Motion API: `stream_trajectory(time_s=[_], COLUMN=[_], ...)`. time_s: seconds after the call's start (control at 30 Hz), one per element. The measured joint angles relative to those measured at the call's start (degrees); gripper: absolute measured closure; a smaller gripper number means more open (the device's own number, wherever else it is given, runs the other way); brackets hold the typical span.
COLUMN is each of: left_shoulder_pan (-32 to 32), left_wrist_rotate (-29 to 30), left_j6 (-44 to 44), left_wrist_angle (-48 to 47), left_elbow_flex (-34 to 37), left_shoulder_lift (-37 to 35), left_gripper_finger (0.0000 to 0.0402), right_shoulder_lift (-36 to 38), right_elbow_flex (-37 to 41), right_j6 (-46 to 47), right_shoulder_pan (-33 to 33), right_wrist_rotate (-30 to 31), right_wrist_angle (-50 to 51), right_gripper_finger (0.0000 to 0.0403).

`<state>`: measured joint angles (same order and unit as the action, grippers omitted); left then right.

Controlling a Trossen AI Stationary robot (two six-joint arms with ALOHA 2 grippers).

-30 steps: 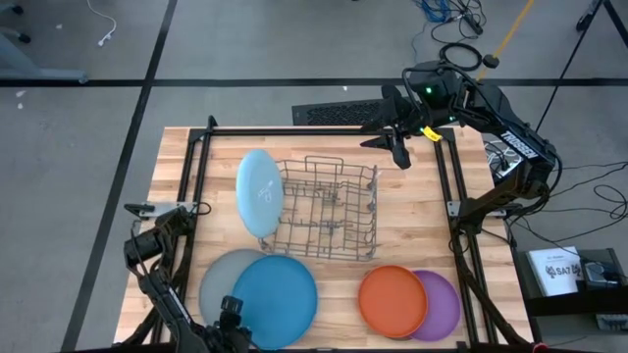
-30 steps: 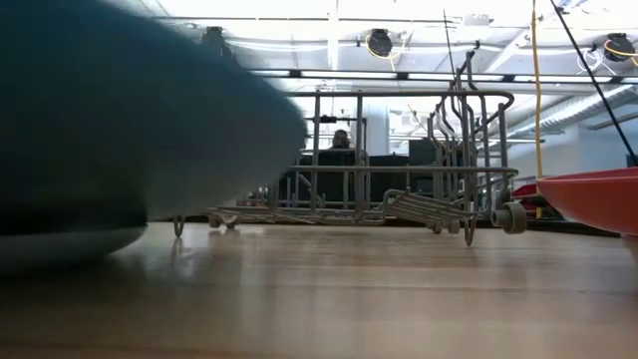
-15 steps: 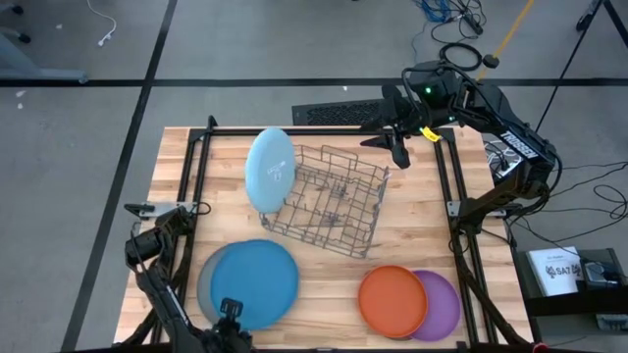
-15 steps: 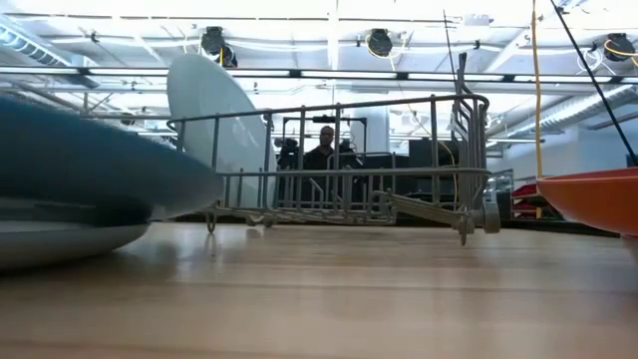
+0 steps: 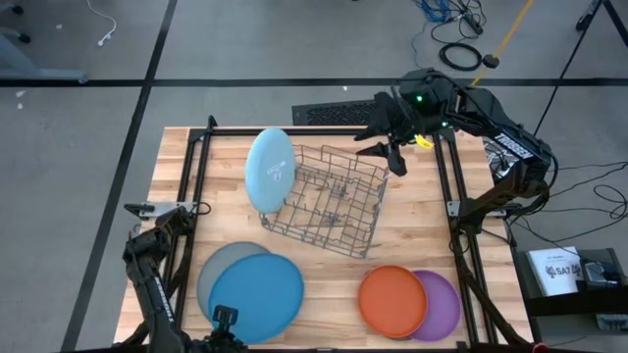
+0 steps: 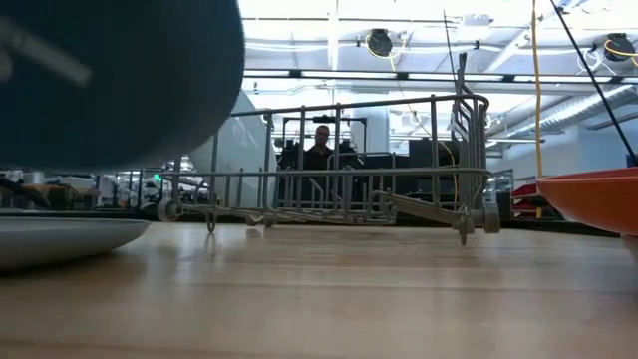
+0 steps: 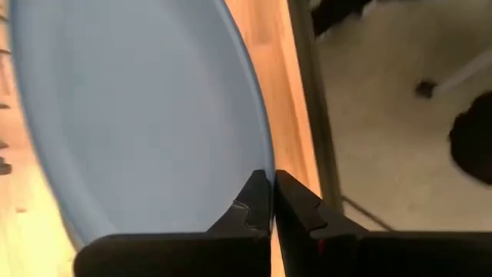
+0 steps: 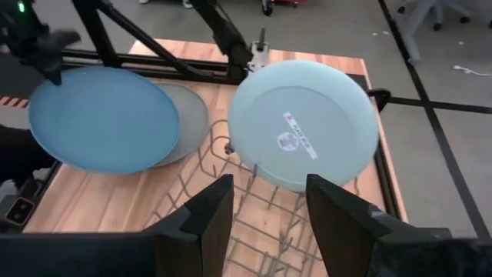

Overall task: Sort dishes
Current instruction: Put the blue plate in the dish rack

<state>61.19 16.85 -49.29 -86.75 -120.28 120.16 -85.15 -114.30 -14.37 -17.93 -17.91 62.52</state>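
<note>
My left hand (image 5: 225,316) is clamped on the blue plate's (image 5: 257,297) near rim, above the grey plate (image 5: 208,277). Farther, the pale blue plate (image 5: 269,170) leans on the rack (image 5: 329,201). My right hand (image 5: 385,129) hovers beyond, fingers apart.

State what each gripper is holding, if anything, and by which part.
The left gripper pinches the blue plate by its rim, fingers shut on the edge. The right gripper is open and holds nothing.
</note>
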Motion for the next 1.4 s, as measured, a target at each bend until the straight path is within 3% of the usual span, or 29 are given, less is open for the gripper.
stream_trajectory(time_s=[0.13,0.27,0.47,0.57,0.77,1.07,1.27,1.4], left_shoulder_pan=[0.0,0.0,-0.1,-1.2,-6.1,-9.5,-9.9,-11.2], left_wrist_rotate=[6.9,20.1,44.7,51.3,56.9,58.6,56.9,54.8], left_j6=[-2.4,-3.9,-9.3,-10.2,-8.8,-6.3,2.1,12.3], left_wrist_angle=[-3.4,-3.2,-3.4,-3.3,-3.3,-3.2,1.6,8.3], left_elbow_flex=[-8.9,-14.6,-14.5,-14.4,-14.4,-14.3,-14.3,-14.3], left_shoulder_lift=[0.0,-2.2,-9.4,-11.7,-14.1,-17.0,-16.9,-16.9], left_gripper_finger=[0.0401,0.0401,0.0402,0.0402,0.0402,0.0401,0.0401,0.0401], right_shoulder_lift=[-0.5,-0.7,-0.7,-0.7,-0.7,-0.7,-0.7,-0.7], right_elbow_flex=[0.0,0.0,0.0,0.0,0.0,0.0,0.0,0.0], right_j6=[-0.2,-1.2,-2.8,-3.9,-5.3,-6.5,-7.1,-7.6], right_shoulder_pan=[1.0,1.6,2.4,3.2,4.7,6.6,6.8,6.8], right_wrist_rotate=[0.2,0.3,0.4,0.4,0.3,0.3,0.4,0.4], right_wrist_angle=[0.0,-0.1,-0.1,-0.2,-0.3,-1.1,-1.1,-1.2], right_gripper_finger=[0.0245,0.0245,0.0245,0.0245,0.0245,0.0245,0.0245,0.0245])
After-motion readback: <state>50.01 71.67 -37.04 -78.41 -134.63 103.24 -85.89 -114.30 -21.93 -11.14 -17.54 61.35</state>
